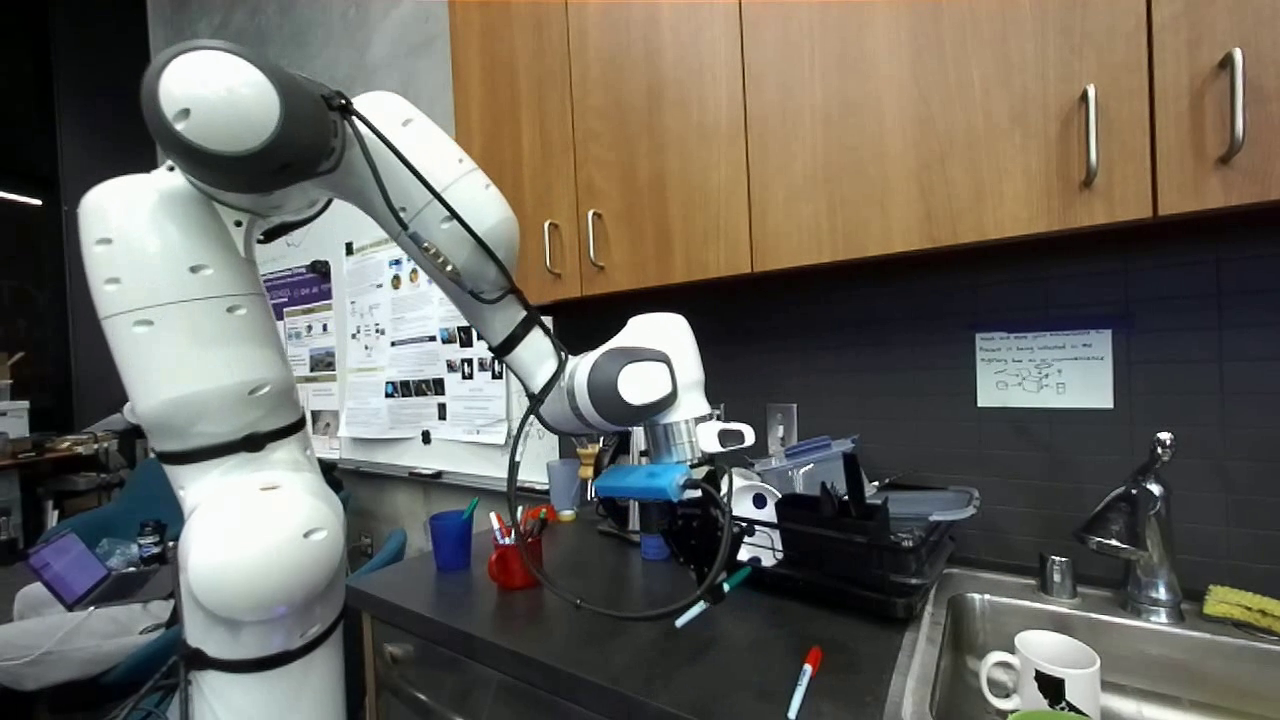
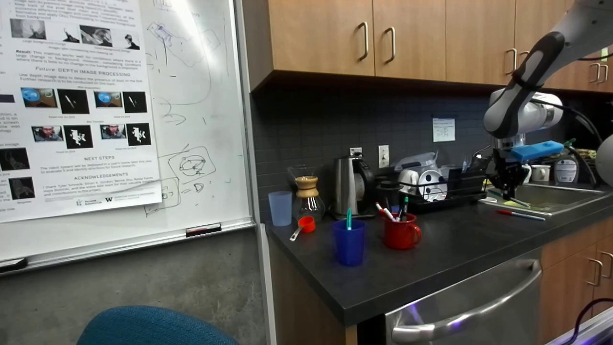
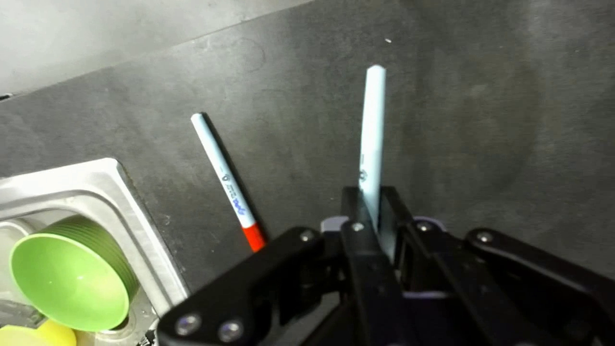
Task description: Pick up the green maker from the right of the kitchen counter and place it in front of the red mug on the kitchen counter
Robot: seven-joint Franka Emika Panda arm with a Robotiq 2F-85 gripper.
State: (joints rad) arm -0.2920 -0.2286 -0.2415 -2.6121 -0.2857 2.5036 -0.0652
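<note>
My gripper (image 3: 369,194) is shut on the green marker (image 3: 373,120), whose white body points away from the fingers in the wrist view. In an exterior view the marker (image 1: 692,613) is tilted, its green cap end near the fingers, and seems raised above the counter. My gripper (image 1: 708,580) is in front of the dish rack there. The marker (image 2: 519,202) is small in an exterior view, near the sink. The red mug (image 1: 513,567) stands upright on the dark counter (image 1: 620,650), well apart from the gripper. The mug (image 2: 400,235) holds several markers.
A red-capped marker (image 3: 226,178) lies on the counter near the sink (image 3: 144,230). A blue cup (image 2: 349,247) with a green marker stands beside the mug. A black dish rack (image 1: 850,570), kettle (image 2: 346,187) and red scoop (image 2: 306,224) are farther back. A green bowl (image 3: 72,274) is in the sink.
</note>
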